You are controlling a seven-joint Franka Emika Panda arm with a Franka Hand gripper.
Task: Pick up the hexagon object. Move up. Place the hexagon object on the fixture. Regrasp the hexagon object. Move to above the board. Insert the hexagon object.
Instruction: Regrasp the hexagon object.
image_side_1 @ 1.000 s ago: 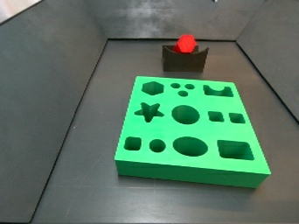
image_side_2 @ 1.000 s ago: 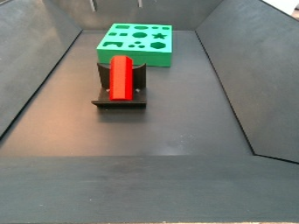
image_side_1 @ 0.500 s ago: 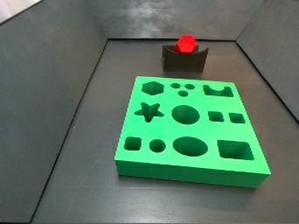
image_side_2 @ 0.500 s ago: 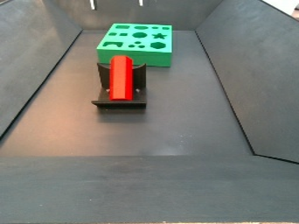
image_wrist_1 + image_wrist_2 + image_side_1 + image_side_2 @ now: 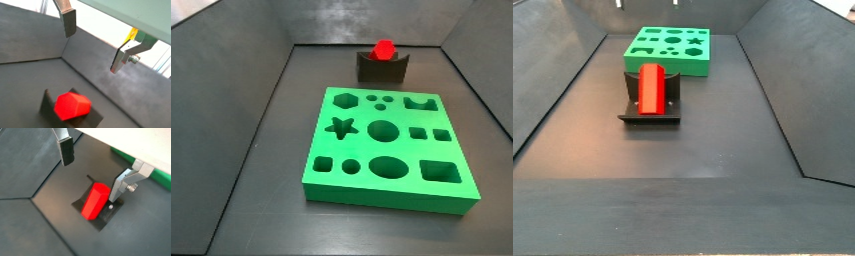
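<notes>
Nothing on the table has moved since the earlier frames. The gripper (image 5: 93,170) hangs with fingers spread, empty, above the bright red hexagonal prism (image 5: 95,201), which rests below it in the dark notched fixture (image 5: 649,108), awaiting regrasp.

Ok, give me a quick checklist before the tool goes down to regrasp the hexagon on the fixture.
1. Hexagon resting on the fixture: ok.
2. Tool open, nothing between its fingers: ok.
3. Tool above the hexagon and apart from it in both wrist views: ok.
4. Fingers centred over the hexagon: cannot tell.
5. Board holes free, hexagon hole empty: ok.
6. Nothing else lying around the fixture in both side views: ok.
</notes>
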